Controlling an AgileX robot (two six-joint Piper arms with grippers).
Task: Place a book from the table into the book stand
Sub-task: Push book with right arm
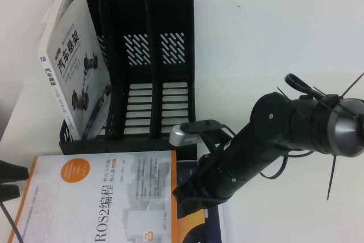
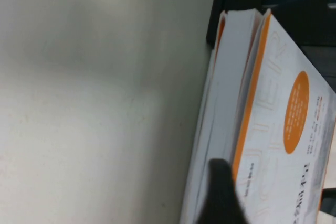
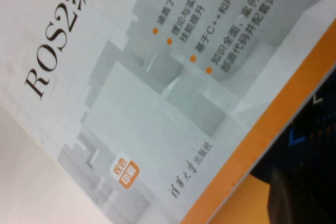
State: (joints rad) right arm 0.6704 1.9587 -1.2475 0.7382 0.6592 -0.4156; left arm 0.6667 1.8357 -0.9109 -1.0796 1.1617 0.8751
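Book (image 1: 105,197) flat on table (image 1: 273,38), right claw (image 1: 196,194) at its edge, left claw (image 1: 11,172) beside it, grips unclear

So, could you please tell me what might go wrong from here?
The ROS2 book partly overlaps a dark book, so lifting it may drag that one. The right gripper hangs over that edge; the left gripper sits at the opposite edge. The book stand already holds a leaning grey-white book in its left slot.

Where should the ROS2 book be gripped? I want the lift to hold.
Probably its left edge: the book lies flat on the table, cover slightly raised there. The left tool waits beside that edge; the right tool hovers at the opposite edge, above a dark book underneath.
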